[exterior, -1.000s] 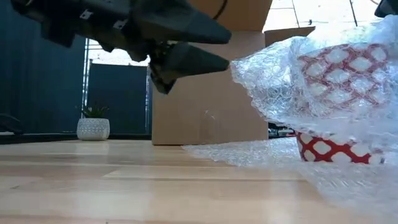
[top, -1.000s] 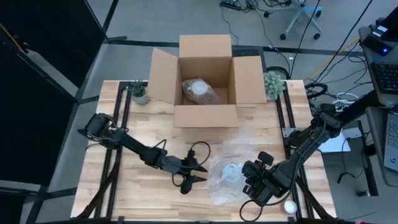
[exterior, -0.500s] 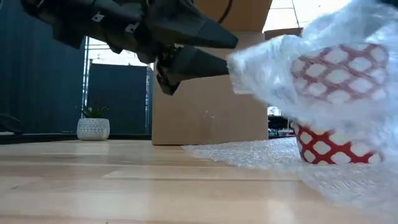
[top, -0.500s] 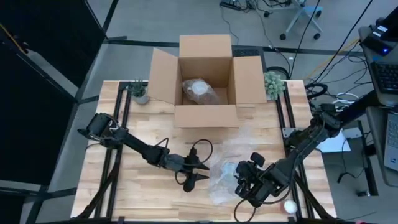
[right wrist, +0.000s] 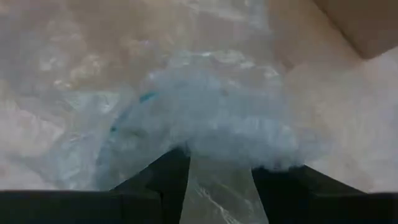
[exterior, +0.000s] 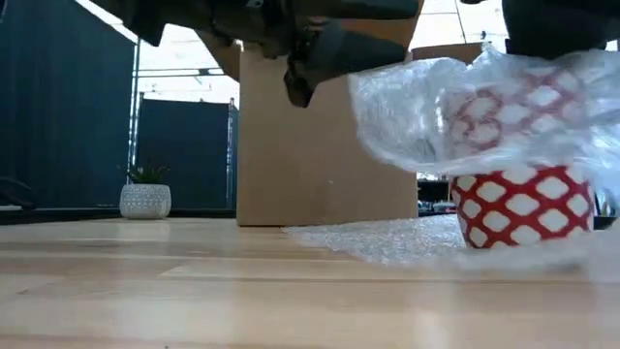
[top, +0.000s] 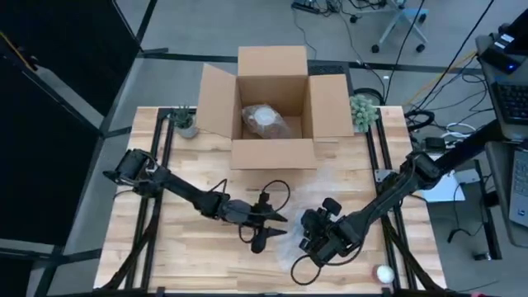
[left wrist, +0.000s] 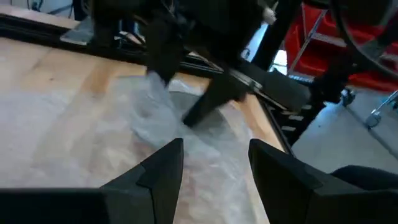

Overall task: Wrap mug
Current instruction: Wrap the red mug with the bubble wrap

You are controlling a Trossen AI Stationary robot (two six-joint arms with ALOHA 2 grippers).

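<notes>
Jaws of the right gripper [top: 316, 242] are clamped on the bubble wrap [exterior: 455, 116], draped over the red-and-white mug [exterior: 521, 205] on the worktop [exterior: 194, 291]. Jaws of the left gripper [top: 276, 229] stand apart just beside it.

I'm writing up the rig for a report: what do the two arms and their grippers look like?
Both arms, left and right, are slim, black and jointed. A black cable loops over the left gripper. Its fingers are dark, flat, tapering wedges; the right gripper is blocky and black.
</notes>
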